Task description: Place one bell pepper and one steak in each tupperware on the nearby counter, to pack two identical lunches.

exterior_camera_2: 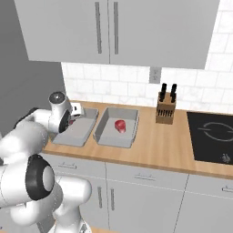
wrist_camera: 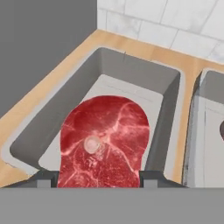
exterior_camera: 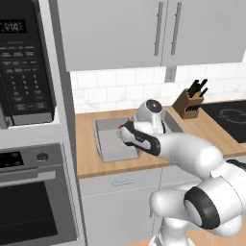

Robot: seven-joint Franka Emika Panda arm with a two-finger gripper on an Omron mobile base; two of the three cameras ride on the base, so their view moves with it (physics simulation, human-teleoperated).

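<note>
A flat marbled red steak (wrist_camera: pixel 105 135) hangs in my gripper (wrist_camera: pixel 98 179), whose jaws are shut on its near end. It hovers over the left tupperware (wrist_camera: pixel 131 65), a grey tray whose floor is bare. From the right base view, the gripper (exterior_camera_2: pixel 72 119) sits low over that same tray (exterior_camera_2: pixel 81 133) at the counter's (exterior_camera_2: pixel 159 148) left end. The second tupperware (exterior_camera_2: pixel 113 140) stands just to the right and holds one small red lump (exterior_camera_2: pixel 120 126); I cannot tell if it is a steak or a bell pepper. My arm hides part of the left tray (exterior_camera: pixel 108 146) in the left base view.
A knife block (exterior_camera_2: pixel 164 109) stands at the back of the counter, right of the trays. A black cooktop (exterior_camera_2: pixel 211 134) lies at the far right. A tall grey unit with a microwave (exterior_camera: pixel 24 72) and an oven (exterior_camera: pixel 29 202) closes off the counter's left end.
</note>
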